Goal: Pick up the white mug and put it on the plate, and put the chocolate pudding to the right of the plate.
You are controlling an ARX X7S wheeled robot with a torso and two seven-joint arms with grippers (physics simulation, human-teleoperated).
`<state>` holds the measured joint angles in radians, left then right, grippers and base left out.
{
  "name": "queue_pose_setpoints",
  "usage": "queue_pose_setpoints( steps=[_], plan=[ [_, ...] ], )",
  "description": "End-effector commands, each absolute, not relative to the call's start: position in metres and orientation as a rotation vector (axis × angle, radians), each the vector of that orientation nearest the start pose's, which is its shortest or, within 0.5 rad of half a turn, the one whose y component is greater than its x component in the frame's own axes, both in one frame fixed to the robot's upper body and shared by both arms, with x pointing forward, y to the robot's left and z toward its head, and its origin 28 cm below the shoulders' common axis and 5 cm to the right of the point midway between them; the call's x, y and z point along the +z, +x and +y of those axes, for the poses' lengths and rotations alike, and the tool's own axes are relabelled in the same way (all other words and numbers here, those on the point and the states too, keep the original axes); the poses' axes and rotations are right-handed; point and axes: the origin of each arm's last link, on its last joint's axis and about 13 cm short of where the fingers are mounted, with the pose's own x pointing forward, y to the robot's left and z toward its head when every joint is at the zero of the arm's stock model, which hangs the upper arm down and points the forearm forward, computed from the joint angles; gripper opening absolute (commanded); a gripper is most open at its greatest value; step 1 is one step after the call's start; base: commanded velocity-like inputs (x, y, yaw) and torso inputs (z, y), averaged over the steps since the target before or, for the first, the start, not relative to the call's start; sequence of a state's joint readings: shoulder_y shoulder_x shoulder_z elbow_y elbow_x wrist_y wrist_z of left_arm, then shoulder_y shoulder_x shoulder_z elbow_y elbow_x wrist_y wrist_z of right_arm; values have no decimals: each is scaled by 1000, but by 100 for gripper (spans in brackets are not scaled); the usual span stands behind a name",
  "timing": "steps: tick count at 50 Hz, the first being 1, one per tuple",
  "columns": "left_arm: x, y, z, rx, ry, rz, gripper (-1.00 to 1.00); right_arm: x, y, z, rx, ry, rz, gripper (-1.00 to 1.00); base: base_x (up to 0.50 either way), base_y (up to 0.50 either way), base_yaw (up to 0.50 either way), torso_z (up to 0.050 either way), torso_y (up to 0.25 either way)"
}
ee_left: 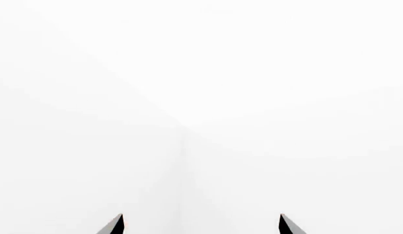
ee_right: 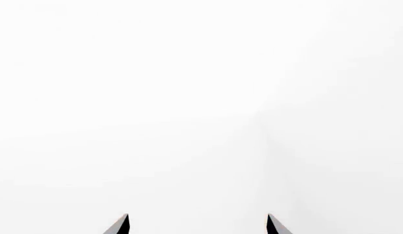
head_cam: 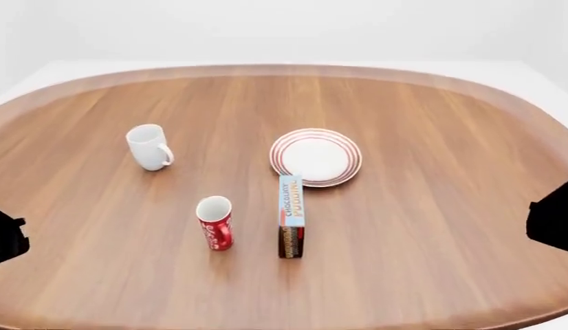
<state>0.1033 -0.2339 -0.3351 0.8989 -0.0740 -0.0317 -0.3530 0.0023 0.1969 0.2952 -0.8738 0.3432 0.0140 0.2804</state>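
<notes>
The left gripper [ee_left: 201, 225] shows only two dark fingertips set wide apart, nothing between them, facing blank white walls; the right gripper [ee_right: 197, 225] is likewise spread and holds nothing, with the same white surroundings ahead of it. In the head view both arms appear only as dark shapes at the picture's edges, the left arm [head_cam: 7, 235] low at the left edge and the right arm [head_cam: 553, 217] at the right edge, each well apart from everything on the wooden table [head_cam: 431, 227]. The white mug [head_cam: 149, 146] stands upright on the left half of the table, the task object nearest the left arm but still far from it. The plate [head_cam: 316, 157] lies near the table's middle with nothing on it. The chocolate pudding [head_cam: 291, 215] stands on end just in front of the plate, its top close to the plate's near rim. A red mug [head_cam: 214, 222] stands upright just left of the carton.
</notes>
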Motion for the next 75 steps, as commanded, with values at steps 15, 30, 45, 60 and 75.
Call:
queue_pose_setpoints(
  steps=[15, 30, 45, 60, 75],
  plan=[
    [196, 137, 271, 484, 167, -880, 100, 199, 156, -148, -226, 94, -894, 100, 500, 0, 0, 0, 0],
    [193, 141, 267, 454, 163, -863, 100, 194, 159, -147, -206, 89, -871, 100, 500, 0, 0, 0, 1],
    [189, 143, 267, 448, 163, -858, 100, 193, 158, -145, -188, 89, -866, 100, 500, 0, 0, 0, 1],
    [187, 144, 265, 435, 159, -850, 100, 192, 157, -144, -168, 92, -868, 100, 500, 1, 0, 0, 1],
    [186, 146, 264, 424, 158, -841, 100, 189, 158, -145, -205, 47, -891, 100, 467, 11, 0, 0, 0]
  ],
)
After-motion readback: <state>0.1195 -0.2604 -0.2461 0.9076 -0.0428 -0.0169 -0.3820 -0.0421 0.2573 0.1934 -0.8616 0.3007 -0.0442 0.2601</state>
